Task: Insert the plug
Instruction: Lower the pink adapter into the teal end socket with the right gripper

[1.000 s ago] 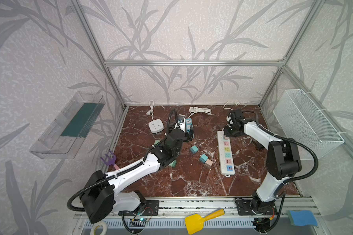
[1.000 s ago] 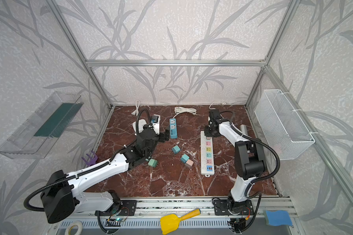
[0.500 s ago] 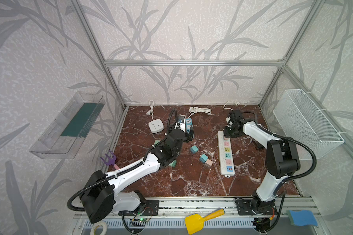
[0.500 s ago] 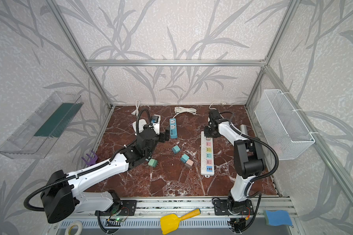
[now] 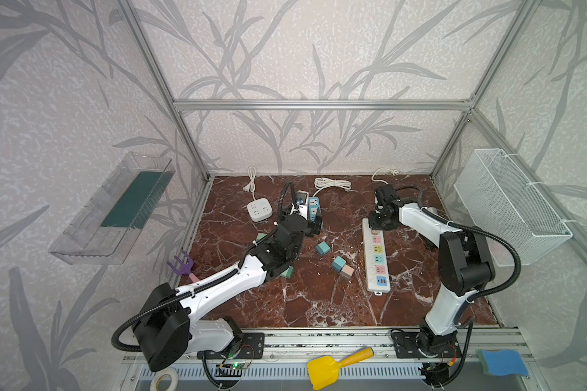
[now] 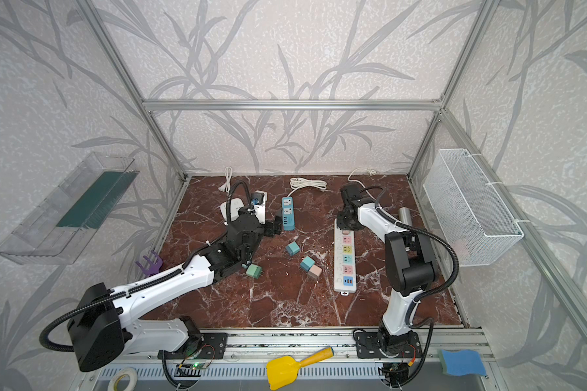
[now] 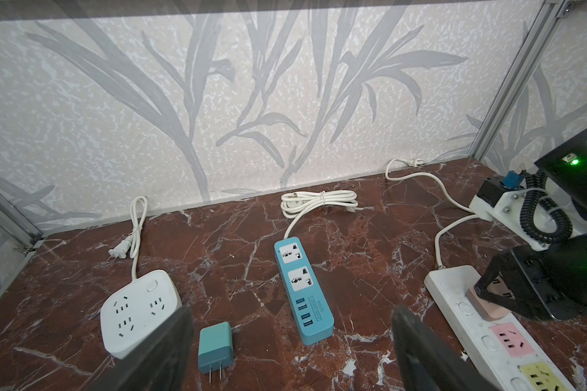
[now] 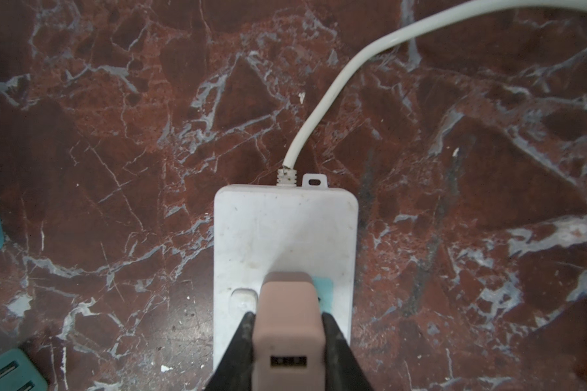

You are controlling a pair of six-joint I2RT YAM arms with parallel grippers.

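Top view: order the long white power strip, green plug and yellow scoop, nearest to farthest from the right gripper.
1. long white power strip: directly under the right gripper and its pink plug.
2. green plug: left of centre on the marble tabletop.
3. yellow scoop: on the front rail.

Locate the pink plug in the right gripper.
Right wrist view: the pink plug is clamped in the right gripper over the cord end of the white power strip, on the scene's right side.
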